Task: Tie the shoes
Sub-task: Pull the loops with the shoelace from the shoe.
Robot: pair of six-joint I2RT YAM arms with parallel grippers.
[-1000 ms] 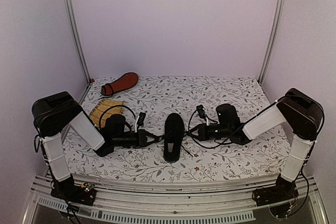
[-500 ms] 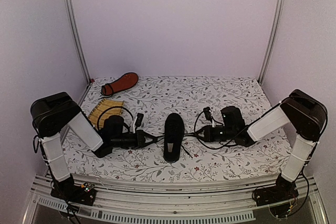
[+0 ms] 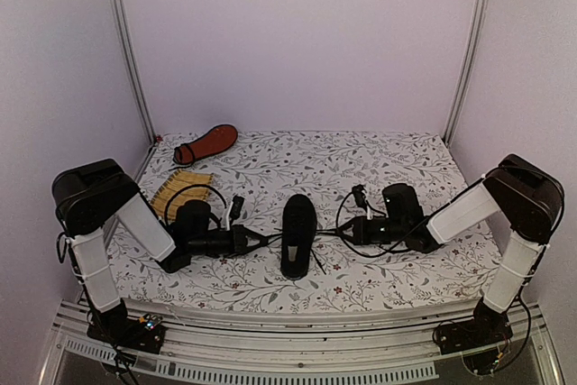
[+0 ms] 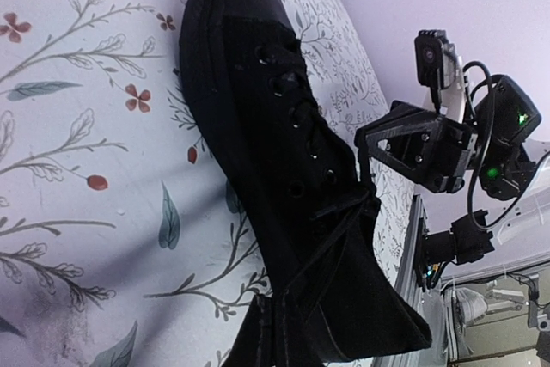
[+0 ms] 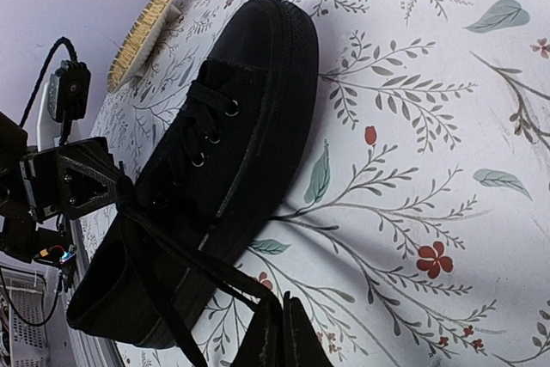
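One black shoe stands mid-table, toe far, between the arms. The left gripper and right gripper are each clamped tight on a strand of its laces, fingertips showing at the bottom edge of the wrist views. The second shoe lies sole-up far left, beyond the yellow mat.

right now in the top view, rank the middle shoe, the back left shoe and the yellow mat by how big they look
1. middle shoe: largest
2. back left shoe: a little smaller, but farther from the camera, so unsure
3. yellow mat: smallest showing, but partly hidden behind the left arm
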